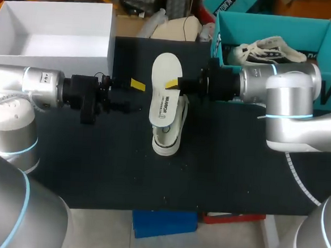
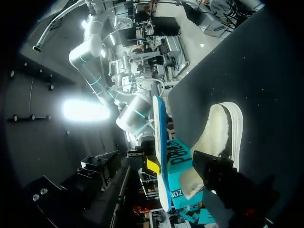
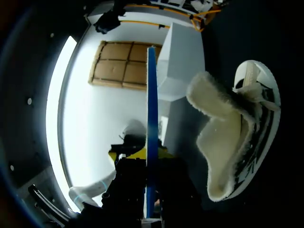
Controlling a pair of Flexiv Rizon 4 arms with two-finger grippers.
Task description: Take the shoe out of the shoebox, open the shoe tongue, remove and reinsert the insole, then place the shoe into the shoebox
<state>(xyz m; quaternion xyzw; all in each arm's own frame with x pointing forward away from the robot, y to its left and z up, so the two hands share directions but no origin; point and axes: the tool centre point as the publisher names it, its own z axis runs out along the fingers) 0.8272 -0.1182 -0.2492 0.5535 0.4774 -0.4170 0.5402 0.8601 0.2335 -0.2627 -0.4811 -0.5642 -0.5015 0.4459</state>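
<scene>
Head: right gripper (image 1: 174,84) pinches white insole (image 1: 163,90) above the shoe (image 1: 167,136) on the black table (image 1: 94,164); left gripper (image 1: 137,85) gaping just beside it | Left wrist: insole (image 2: 160,137) edge-on, fleece-lined shoe (image 2: 216,133) beside | Right wrist: gripper clamps insole (image 3: 151,95) edge.

Middle: the shoe (image 1: 167,132) lies on the black surface (image 1: 94,170), and the insole (image 1: 164,90) hangs over its far end, clamped in the right end effector (image 1: 177,85); together they bar a straight pass across.
Left of the insole: the left end effector (image 1: 136,85) sits just beside it, leaving a narrow gap.
Near side: bare surface on both sides of the shoe.
Far left: the white shoebox (image 1: 51,48), top open, walls upright.
Far right: the teal box (image 1: 274,29) with the right arm across its front.
</scene>
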